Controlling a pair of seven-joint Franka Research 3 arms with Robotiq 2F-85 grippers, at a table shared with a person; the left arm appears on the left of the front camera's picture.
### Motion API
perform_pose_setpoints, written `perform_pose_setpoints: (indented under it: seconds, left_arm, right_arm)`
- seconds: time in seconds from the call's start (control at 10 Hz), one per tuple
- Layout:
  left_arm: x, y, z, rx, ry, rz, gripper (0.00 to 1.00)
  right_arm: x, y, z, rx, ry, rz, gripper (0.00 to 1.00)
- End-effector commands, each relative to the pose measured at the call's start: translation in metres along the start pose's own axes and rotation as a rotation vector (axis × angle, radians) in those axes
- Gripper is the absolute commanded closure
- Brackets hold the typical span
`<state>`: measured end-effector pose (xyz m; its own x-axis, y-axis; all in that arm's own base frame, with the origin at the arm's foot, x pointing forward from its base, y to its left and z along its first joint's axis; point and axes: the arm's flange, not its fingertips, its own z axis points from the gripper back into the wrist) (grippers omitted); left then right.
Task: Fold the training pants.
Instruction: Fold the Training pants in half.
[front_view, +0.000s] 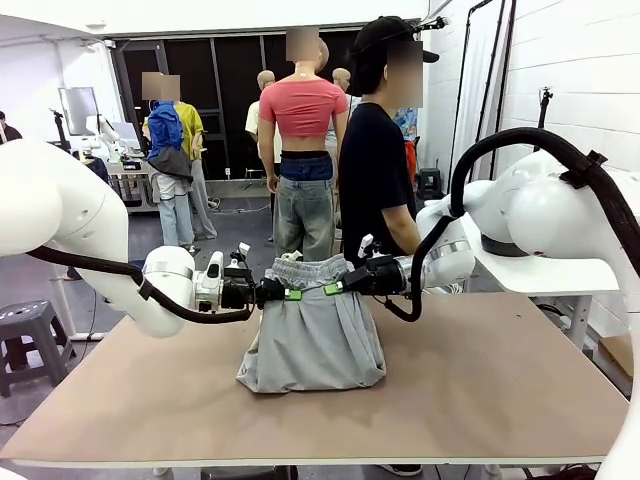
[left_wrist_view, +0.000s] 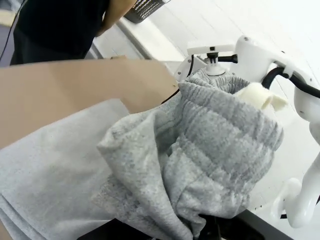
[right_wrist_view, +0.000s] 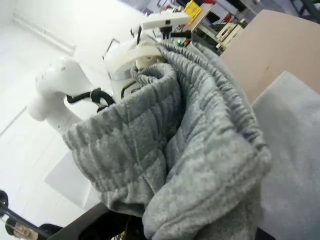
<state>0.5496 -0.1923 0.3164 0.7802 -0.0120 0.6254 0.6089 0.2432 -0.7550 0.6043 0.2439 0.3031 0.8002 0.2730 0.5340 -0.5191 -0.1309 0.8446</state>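
The pants (front_view: 312, 335) are grey and soft. They sit in the middle of the table (front_view: 500, 390). The bottom part lies flat on the table in a folded heap. The top part, with the stretchy waistband (front_view: 312, 270), is lifted up off the table.

The left claw (front_view: 283, 293) is at the left side of the waistband. It is pinched shut on the pants there. The right claw (front_view: 338, 287) is at the right side of the waistband. It is pinched shut on the pants too. The two claws are close together, with the waistband bunched up between them.

From the left wrist, the waistband (left_wrist_view: 225, 130) hangs in thick folds right in front, and the rest of the pants (left_wrist_view: 50, 165) spreads out flat on the table (left_wrist_view: 60, 90) below. A white string end (left_wrist_view: 260, 96) pokes out at the top of the waistband.

From the right wrist, the waistband (right_wrist_view: 200, 125) is bunched up close, with the flat grey cloth beside it on the table (right_wrist_view: 280, 45).

A person (front_view: 378, 170) in a black shirt stands at the far side of the table, behind the pants.
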Motion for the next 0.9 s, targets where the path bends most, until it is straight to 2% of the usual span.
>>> perform_pose_setpoints:
  seconds: [0.0,0.4,0.8]
  left_arm:
    - [0.019,0.022,-0.006,0.038,0.05,0.141,1.0]
    - [0.007,0.039,-0.003,0.061,0.052,0.251,1.0]
    - [-0.013,0.055,0.003,0.076,0.057,0.348,1.0]
  right_arm:
    - [0.017,-0.028,-0.001,0.039,-0.027,-0.119,1.0]
    - [0.016,-0.052,0.003,-0.034,-0.005,-0.231,1.0]
    - [0.018,-0.065,0.005,-0.095,0.022,-0.275,1.0]
